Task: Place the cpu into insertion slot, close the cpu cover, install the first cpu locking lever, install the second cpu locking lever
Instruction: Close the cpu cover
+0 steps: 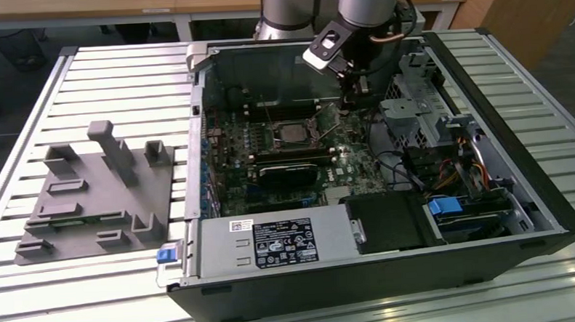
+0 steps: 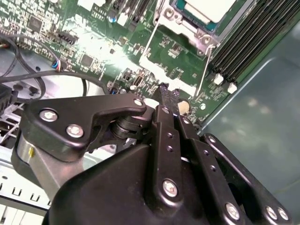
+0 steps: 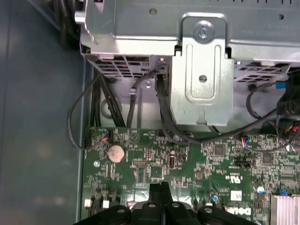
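Heads up: your gripper [image 2: 168,91] jaws pressed together, empty, near socket. cpu [image 2: 205,8] looks seated. Locking lever [image 2: 206,70] is thin wire, so tips could slip and gouge motherboard [image 2: 178,61].

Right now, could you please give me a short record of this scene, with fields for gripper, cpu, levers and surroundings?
gripper: shut, empty, tips low over the motherboard near the socket
cpu: lying in the socket, metal top showing
levers: two thin wire rods beside the socket; latched or not, cannot tell
surroundings: open computer case on a slatted table; grey fixture on the exterior view's left
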Robot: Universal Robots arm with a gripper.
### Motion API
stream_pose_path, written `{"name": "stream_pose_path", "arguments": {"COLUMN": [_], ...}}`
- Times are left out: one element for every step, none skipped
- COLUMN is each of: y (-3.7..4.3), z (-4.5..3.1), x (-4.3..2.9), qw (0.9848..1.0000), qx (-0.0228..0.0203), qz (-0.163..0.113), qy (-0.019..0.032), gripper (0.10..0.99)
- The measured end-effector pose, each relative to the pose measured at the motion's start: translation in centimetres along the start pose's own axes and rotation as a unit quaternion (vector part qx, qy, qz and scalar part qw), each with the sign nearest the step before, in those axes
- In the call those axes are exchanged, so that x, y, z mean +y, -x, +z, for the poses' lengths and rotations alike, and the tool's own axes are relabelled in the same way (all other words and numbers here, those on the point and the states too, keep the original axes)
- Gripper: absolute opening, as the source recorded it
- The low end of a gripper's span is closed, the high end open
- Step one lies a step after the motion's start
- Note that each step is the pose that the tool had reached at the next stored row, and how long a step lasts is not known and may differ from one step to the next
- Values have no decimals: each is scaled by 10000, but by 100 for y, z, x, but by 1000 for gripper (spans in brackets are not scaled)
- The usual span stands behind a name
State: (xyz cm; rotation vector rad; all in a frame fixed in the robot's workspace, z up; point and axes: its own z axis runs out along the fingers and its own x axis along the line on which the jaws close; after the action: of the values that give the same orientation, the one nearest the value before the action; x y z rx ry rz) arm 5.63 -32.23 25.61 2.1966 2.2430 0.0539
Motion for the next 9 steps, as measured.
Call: {"name": "stream_pose_path", "arguments": {"y": [-2, -3, -5, -5, -5, -6, -5, -5, -5], "z": [7, 14, 23, 28, 34, 43, 55, 84, 100], "x": [9, 18, 31, 42, 53, 62, 66, 67, 66], "qw": [10000, 10000, 10000, 10000, 10000, 10000, 10000, 10000, 10000], "qx": [0, 0, 0, 0, 0, 0, -1, 2, 3], "qz": [0, 0, -1, -1, 0, -1, -1, 0, 0], "qy": [0, 0, 0, 0, 0, 0, 0, 0, 0], "gripper": [125, 125, 125, 125, 125, 125, 125, 125, 125]}}
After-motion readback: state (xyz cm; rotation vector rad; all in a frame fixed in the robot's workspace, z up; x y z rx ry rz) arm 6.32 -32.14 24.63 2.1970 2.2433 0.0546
